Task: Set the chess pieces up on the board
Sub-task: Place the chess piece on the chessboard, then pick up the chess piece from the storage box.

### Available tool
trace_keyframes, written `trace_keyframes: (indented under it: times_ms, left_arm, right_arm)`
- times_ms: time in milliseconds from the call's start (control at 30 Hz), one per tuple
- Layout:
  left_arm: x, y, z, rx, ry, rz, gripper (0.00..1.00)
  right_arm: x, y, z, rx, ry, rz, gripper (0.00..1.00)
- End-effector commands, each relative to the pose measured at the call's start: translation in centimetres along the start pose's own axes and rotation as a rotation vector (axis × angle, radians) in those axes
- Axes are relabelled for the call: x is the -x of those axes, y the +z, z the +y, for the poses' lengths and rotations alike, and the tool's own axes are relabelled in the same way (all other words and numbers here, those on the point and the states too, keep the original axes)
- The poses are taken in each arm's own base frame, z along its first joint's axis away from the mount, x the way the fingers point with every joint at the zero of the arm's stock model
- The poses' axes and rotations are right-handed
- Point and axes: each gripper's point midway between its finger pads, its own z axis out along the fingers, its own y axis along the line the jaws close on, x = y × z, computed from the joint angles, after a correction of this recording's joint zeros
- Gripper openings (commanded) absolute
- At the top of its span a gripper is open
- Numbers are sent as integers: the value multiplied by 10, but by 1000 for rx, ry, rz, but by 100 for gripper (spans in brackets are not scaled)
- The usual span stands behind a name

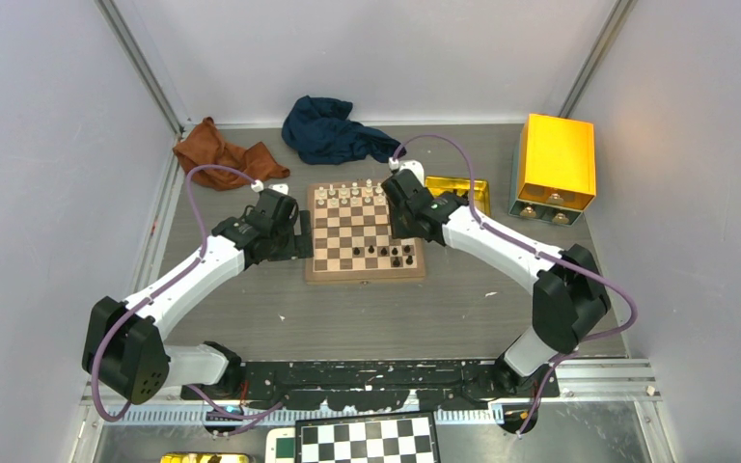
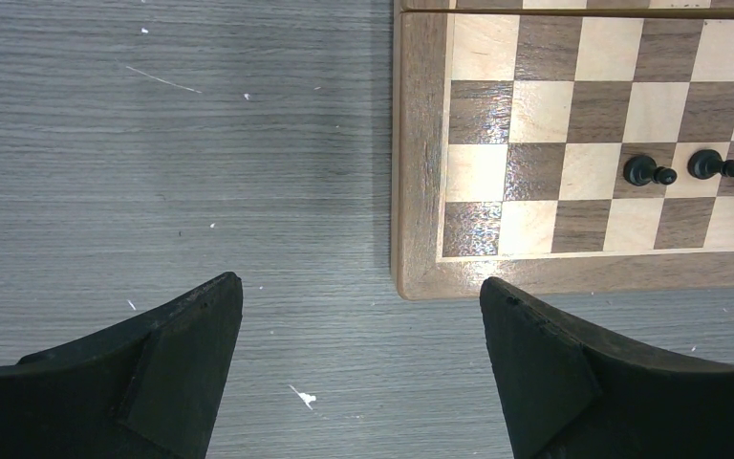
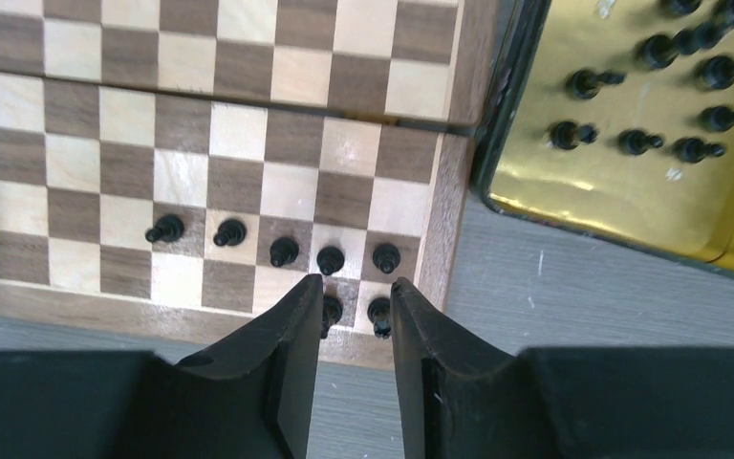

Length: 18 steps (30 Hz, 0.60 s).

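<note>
The wooden board (image 1: 320, 262) lies mid-table. Several tiny black chess pieces (image 1: 391, 254) stand near its front right corner; cream pieces (image 1: 347, 196) line its far edge. In the right wrist view five black pieces (image 3: 284, 251) stand in one row and two more (image 3: 379, 314) in front of them on the board (image 3: 454, 206). My right gripper (image 3: 356, 287) hangs above that corner, slightly open and empty; it also shows in the top view (image 1: 407, 224). My left gripper (image 2: 360, 287) is wide open and empty over bare table beside the board's corner (image 2: 419, 191), and shows in the top view (image 1: 294, 236).
A shallow gold tin tray (image 3: 621, 206) with several more black pieces (image 3: 640, 142) lies right of the board. A gold box (image 1: 557, 159) stands at the back right. An orange cloth (image 1: 217, 149) and a blue cloth (image 1: 328, 130) lie at the back. A black-and-white checkered board (image 1: 367, 440) lies near the arm bases.
</note>
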Motion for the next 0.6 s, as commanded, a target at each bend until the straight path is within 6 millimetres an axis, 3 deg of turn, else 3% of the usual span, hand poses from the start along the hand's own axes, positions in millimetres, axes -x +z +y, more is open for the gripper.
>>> trace_keyframes:
  times_ms: [0,167,333,567]
  left_arm:
    - [19,-4,-7,-26,-14,-59,95]
    - [19,-6,-6,-25,-12,-60,95]
    - [17,-6,-4,-20,-10,-58,95]
    - [17,-4,-4,-17,-8,-53,95]
  right_arm:
    - [48,-18,-17,-73,8,-124,38]
    - [67,-1,-54,-146,93,-135,39]
    - [72,24,-92,-213,158,-95,39]
    - [65,58,-111,-244,195,-37,39]
